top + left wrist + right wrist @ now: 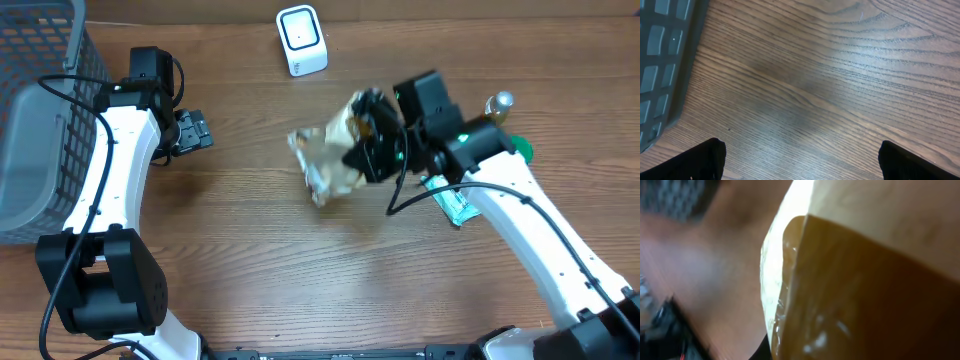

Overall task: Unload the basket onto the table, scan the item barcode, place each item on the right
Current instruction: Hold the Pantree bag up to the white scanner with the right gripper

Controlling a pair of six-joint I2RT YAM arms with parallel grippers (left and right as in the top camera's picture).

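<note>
Right tool is pinched together on a crinkled tan-and-clear plastic packet. It grips the wrapper by its right edge, and the rest sticks out to the left of the black fingers. From overhead the packet sits near the middle of the brown wood-grain desk. It looks to be held well above the surface with a soft shadow beneath, though the view does not settle that. In the right wrist view the packet fills most of the picture as a glossy, blurred tan sheet with a pale upper edge, and the tool's own fingers cannot be made out there.

A small white box-shaped scanner with a dark-ringed window stands at the far edge of the desk. It is up and to the left of the packet and well apart from it.

Left tool hangs over bare desk on the left side with its jaws spread wide and nothing between them. In its wrist view only the two black fingertips show at the bottom corners, above bare wood grain. A grey plastic lattice basket stands at the left edge, just beside that arm, and its wall shows in the upper left of the left wrist view.

Behind the right arm lie a flat teal packet-like item and a silver-capped bottle.
</note>
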